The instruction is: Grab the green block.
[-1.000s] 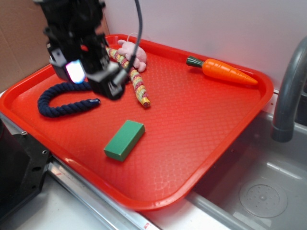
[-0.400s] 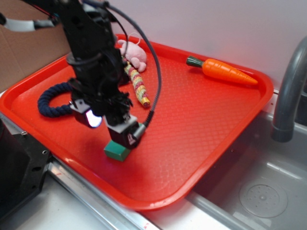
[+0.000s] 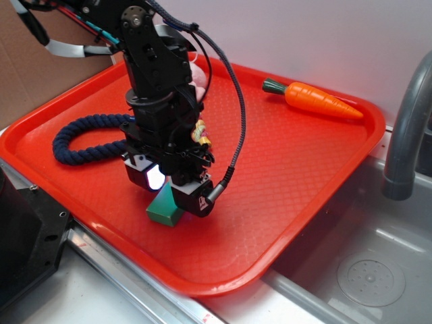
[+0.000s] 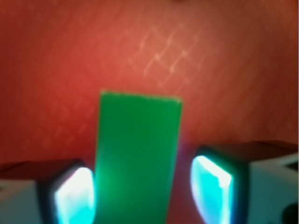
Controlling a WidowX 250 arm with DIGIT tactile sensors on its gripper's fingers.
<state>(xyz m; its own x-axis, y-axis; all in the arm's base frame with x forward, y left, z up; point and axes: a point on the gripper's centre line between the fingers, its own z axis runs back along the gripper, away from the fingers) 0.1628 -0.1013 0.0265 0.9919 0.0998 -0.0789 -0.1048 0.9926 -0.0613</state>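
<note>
Lowered tool [image 4: 140, 186] straddling one green block [image 4: 139, 154] | fingers apart | one carrot [image 3: 317, 100] | one tray [image 3: 297, 182]

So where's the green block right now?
On the red tray near its front edge, the green block lies between the open gripper's fingers, per the wrist view.

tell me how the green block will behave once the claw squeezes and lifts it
The green block looks rigid with flat, parallel sides, so it should probably hold its shape and not roll. Its matte faces likely grip well. The claw straddles it across the narrow width near one end, so it might tilt slightly when lifted.
</note>
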